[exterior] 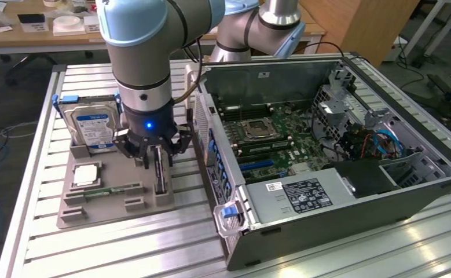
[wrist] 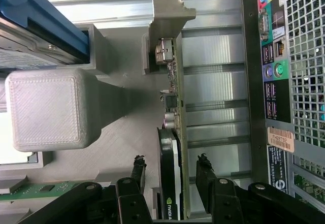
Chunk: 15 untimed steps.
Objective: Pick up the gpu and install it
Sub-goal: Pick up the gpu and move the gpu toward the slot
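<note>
The gpu (exterior: 161, 178) stands on its edge in a slot of the grey holder tray (exterior: 109, 211), at the end nearest the computer case. In the wrist view the gpu (wrist: 176, 107) runs away from the camera, its silver bracket (wrist: 168, 10) at the far end. My gripper (exterior: 158, 157) hangs straight down over the card. Its fingers (wrist: 138, 167) stand on either side of the card, with a small gap on each side. The gripper (wrist: 170, 164) is open and holds nothing.
The same tray carries a hard drive (exterior: 94, 124) upright at the back, a processor (exterior: 86, 174) and a memory stick (exterior: 105, 191). The open computer case (exterior: 410, 191) lies at the exterior view's right, motherboard (exterior: 275, 136) exposed. Its rear port panel (wrist: 277, 82) is close beside the gpu.
</note>
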### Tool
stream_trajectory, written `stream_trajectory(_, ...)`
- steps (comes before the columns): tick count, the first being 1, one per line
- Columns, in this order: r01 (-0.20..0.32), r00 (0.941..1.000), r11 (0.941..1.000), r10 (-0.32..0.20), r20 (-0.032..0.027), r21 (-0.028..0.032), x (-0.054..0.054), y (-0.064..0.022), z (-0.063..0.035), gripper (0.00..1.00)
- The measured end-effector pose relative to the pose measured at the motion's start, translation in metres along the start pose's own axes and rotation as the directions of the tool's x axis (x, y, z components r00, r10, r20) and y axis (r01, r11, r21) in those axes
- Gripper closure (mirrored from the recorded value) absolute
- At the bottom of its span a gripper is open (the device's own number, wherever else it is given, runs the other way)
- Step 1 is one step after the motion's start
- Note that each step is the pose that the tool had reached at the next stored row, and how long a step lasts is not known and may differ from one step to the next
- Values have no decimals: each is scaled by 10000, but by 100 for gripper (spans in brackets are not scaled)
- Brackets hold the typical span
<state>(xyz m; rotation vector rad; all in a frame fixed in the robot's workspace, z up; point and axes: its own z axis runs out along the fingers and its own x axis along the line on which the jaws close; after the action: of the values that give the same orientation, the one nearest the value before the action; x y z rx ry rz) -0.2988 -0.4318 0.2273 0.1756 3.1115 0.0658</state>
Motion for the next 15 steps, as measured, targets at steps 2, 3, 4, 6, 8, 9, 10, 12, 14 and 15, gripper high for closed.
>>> stream_trajectory(2,0,10000,10000,0,0,0,0,0,0,47)
stream_trajectory(3,0,10000,10000,0,0,0,0,0,0,47)
stream_trajectory(4,0,10000,10000,0,0,1,0,0,0,47)
stream_trajectory(6,0,10000,10000,0,0,0,0,0,0,48)
stream_trajectory(8,0,10000,10000,0,0,0,0,0,0,48)
stream_trajectory(9,0,10000,10000,0,0,0,0,0,0,55)
stream_trajectory(10,0,10000,10000,0,0,0,0,0,0,55)
stream_trajectory(12,0,10000,10000,0,0,0,0,0,0,55)
stream_trajectory(14,0,10000,10000,0,0,0,0,0,0,55)
stream_trajectory(15,0,10000,10000,0,0,0,0,0,0,55)
